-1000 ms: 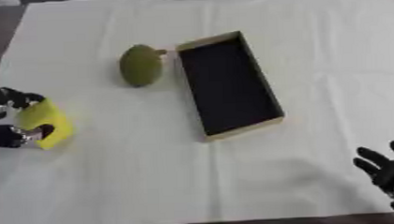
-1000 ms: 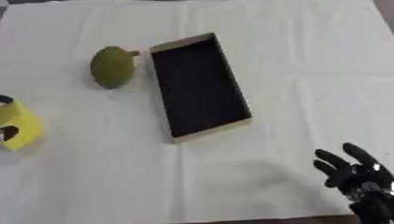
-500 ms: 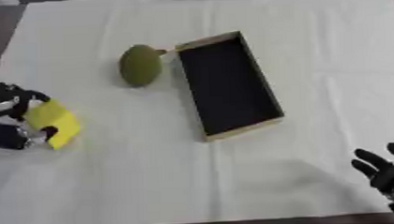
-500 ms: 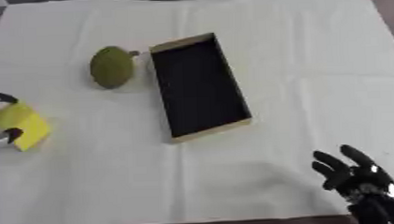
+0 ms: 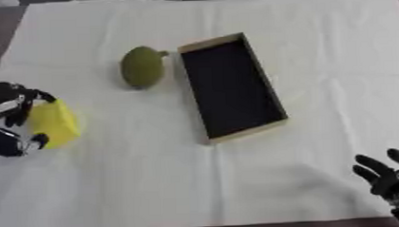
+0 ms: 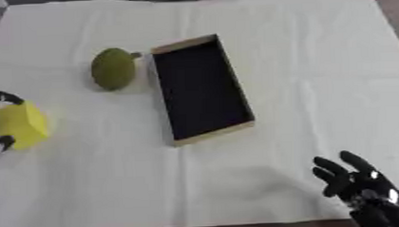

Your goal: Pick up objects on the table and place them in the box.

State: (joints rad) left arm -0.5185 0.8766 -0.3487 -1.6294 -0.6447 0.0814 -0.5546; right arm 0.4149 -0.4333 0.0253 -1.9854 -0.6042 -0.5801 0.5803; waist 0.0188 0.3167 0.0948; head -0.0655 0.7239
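Pictured: the pick-up step, with the left robot hand (image 5: 7, 119) curled round a yellow object (image 5: 53, 123) well to the left of the box (image 5: 231, 86), fingers above and thumb below it. Hard to tell whether lifted clear of the white cloth (image 5: 205, 181) covering the worktop or only just touching it. Box open and dark inside, apparently holding nothing, lying lengthwise and slightly askew. Just left of the box, near its far end, a green stemmed fruit (image 5: 142, 66), untouched, stem toward the box's wall. Well to the right of the box and nearer the camera, the right robot hand (image 6: 363, 185), idle, fingers spread and pointing up, holding nothing. Judged early in the task: neither thing boxed. Called for next: carrying the yellow object rightward past the fruit, over the box's near wall, lowering it into the dark interior and uncurling the fingers; then the fruit.
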